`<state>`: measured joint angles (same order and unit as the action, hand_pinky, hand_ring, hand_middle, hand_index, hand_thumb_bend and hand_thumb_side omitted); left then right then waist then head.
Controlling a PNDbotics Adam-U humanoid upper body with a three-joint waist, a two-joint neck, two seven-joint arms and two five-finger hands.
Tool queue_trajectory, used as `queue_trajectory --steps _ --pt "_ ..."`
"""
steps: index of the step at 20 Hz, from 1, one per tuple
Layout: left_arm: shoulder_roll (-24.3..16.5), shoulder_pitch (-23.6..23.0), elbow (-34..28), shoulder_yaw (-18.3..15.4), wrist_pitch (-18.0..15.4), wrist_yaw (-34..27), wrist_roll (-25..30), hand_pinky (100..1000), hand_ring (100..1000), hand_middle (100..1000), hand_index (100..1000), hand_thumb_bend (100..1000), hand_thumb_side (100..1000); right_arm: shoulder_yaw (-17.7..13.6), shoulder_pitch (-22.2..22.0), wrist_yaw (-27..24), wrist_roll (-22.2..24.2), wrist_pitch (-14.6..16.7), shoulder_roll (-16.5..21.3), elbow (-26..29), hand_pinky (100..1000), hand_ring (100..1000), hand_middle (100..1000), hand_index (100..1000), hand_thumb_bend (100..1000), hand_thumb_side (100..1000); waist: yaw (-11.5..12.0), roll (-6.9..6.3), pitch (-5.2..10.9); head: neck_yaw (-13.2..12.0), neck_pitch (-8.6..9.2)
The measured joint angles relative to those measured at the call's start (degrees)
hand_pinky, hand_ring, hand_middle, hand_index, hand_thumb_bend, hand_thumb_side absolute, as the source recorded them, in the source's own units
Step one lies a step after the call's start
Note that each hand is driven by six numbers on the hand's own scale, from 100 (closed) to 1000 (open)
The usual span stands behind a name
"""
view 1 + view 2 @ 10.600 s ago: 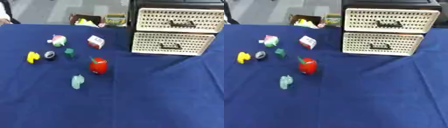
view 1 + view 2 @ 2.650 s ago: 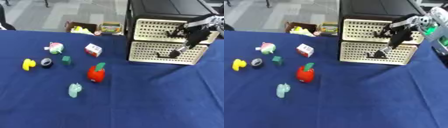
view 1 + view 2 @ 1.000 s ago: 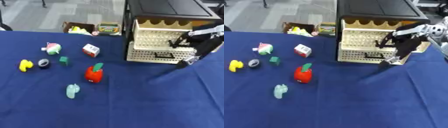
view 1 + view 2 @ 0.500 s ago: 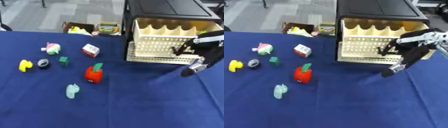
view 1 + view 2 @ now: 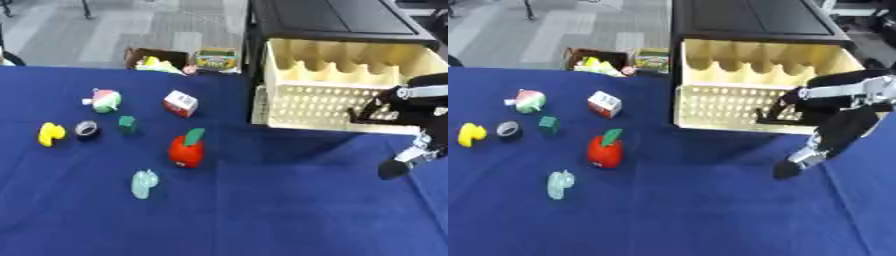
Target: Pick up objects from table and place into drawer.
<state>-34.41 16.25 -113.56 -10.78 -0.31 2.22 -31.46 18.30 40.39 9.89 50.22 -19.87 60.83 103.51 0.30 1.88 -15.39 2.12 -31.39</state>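
The cream perforated top drawer (image 5: 737,104) of the black cabinet (image 5: 745,17) stands pulled out, its inside bare. My right hand (image 5: 842,115) is at the drawer's front right, fingers curled on the dark handle (image 5: 773,115), with one finger (image 5: 798,160) hanging down over the cloth. On the blue table to the left lie a red apple toy (image 5: 604,150), a mint-green figure (image 5: 559,184), a yellow duck (image 5: 469,134), a small dark ring (image 5: 507,129), a green cube (image 5: 549,123), a pink and green ball (image 5: 528,100) and a white and red carton (image 5: 605,104). My left hand shows in no view.
The lower drawer is hidden under the open one. Behind the table's far edge stand a brown box (image 5: 592,62) with yellow things and a small colourful box (image 5: 649,59). Bare blue cloth (image 5: 693,215) fills the near half of the table.
The top drawer has slid out toward me over the last second, drawn by my right hand, which has moved nearer and lower. The toys have not moved.
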Motion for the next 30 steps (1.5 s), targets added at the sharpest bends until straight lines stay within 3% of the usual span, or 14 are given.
queue_trajectory --steps 6,17,25,30 --pt "-1.04 0.53 0.00 0.40 1.03 1.77 0.40 466 497 477 768 100 597 -0.69 -0.97 1.41 -0.66 -0.66 0.41 2.04 100 100 100 980 801 660 -0.23 0.01 0.15 -0.41 -0.01" --pt "-1.19 0.70 0.00 0.78 0.18 1.83 0.99 465 497 477 766 100 595 -1.80 -1.82 2.61 -1.18 -1.18 0.41 3.17 100 100 100 968 795 691 -0.19 -0.26 0.21 -0.58 -0.01" --pt "-2.37 -0.11 0.00 0.72 0.54 2.27 0.65 465 497 477 767 100 591 -11.41 -3.33 2.98 0.07 0.08 0.36 9.34 100 100 100 950 811 738 -1.16 -0.50 0.57 -2.53 -0.03" --pt "-2.76 -0.50 0.00 0.71 0.86 2.76 0.63 463 495 477 769 100 584 -16.74 -3.49 5.17 0.82 3.48 -0.27 10.23 100 100 100 935 807 788 -1.64 -0.74 0.87 -4.26 -0.04"
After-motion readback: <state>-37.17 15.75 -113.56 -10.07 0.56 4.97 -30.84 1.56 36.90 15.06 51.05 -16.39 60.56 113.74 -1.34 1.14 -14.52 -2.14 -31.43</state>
